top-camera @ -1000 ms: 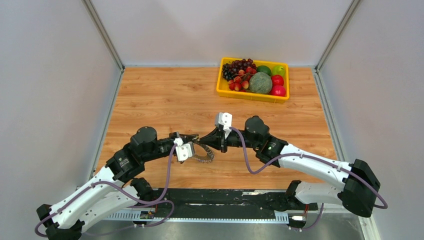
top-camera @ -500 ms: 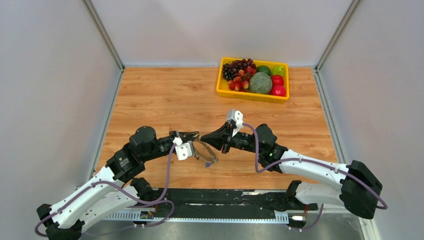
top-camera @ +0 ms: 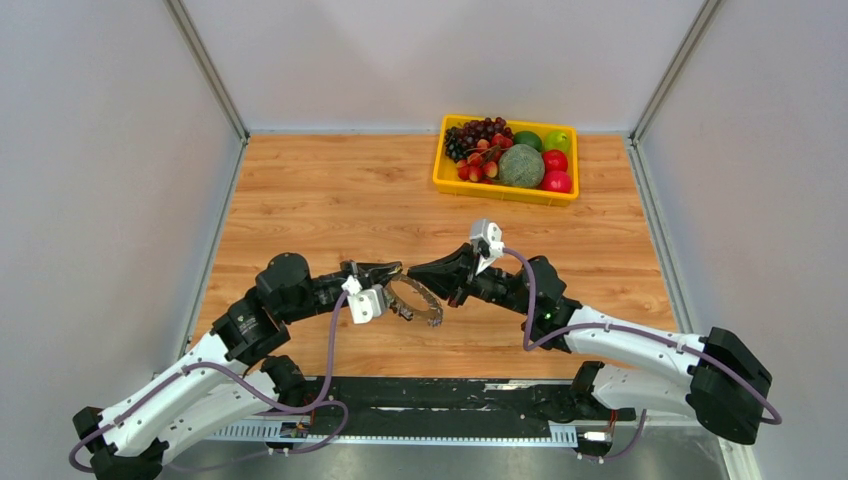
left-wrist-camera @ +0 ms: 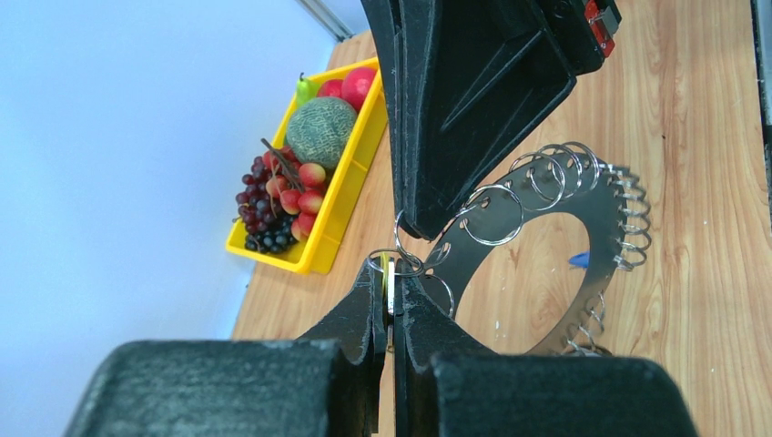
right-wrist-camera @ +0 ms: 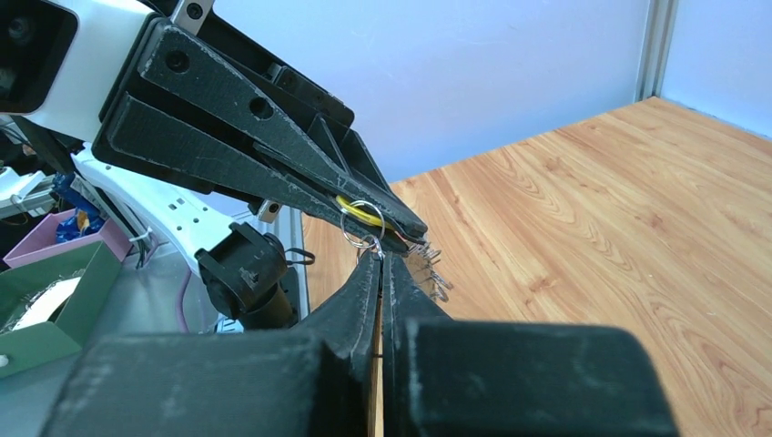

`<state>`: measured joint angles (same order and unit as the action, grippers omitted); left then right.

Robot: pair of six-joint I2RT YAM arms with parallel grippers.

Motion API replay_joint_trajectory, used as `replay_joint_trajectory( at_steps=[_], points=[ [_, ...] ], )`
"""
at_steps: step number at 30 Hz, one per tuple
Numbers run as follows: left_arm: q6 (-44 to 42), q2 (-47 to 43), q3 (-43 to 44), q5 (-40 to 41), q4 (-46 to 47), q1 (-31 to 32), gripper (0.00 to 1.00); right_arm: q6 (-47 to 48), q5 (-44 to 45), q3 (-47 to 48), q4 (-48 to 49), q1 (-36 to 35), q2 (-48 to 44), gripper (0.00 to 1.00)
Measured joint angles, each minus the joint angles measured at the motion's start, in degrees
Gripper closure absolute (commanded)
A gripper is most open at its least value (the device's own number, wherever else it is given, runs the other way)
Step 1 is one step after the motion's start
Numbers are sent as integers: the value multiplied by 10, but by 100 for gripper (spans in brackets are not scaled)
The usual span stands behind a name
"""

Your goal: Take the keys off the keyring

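The keyring (top-camera: 430,305) is a flat grey metal ring fringed with small wire loops, held tilted above the table between both arms. It also shows in the left wrist view (left-wrist-camera: 608,214). My left gripper (top-camera: 396,270) (left-wrist-camera: 390,266) is shut on a yellow-headed key (left-wrist-camera: 389,284) that hangs from one small loop. My right gripper (top-camera: 414,273) (right-wrist-camera: 380,259) is shut, its tips pinching a small wire loop at the keyring's rim, right against the left fingertips. The yellow key also shows in the right wrist view (right-wrist-camera: 361,211). A blue key (left-wrist-camera: 579,259) hangs from the keyring, seen through the ring's hole.
A yellow tray (top-camera: 440,178) of fruit stands at the far right of the wooden table; it also shows in the left wrist view (left-wrist-camera: 320,253). Grey walls close in the left, right and back. The arm bases and a black rail run along the near edge.
My right wrist has drawn back to the right and turned. The keyring has swung from hanging nearly edge-on to lying flatter. The left arm has barely moved.
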<state>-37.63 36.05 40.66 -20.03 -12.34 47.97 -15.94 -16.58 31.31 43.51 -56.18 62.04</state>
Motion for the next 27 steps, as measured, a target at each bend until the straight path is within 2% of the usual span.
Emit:
replay_joint_trajectory(
  at_steps=[1, 5, 8, 16, 21, 27],
  points=[
    [0, 0, 0, -1, 0, 0, 100, -1, -1, 0, 4, 0, 3, 99],
    [-1, 0, 0, -2, -2, -1, 100, -3, -9, 0, 13, 0, 9, 73],
    [-1, 0, -1, 1, -19, -1, 100, 9, -9, 10, 2, 0, 1, 64],
    [-1, 2, -3, 6, -34, -1, 100, 118, -5, 45, -127, -2, -58, 64],
    [-1, 2, -3, 6, -35, -1, 100, 209, 26, 83, -221, -38, -42, 65],
    [-1, 2, -3, 5, -35, -1, 100, 289, 78, 102, -276, -82, -7, 69]
  ],
)
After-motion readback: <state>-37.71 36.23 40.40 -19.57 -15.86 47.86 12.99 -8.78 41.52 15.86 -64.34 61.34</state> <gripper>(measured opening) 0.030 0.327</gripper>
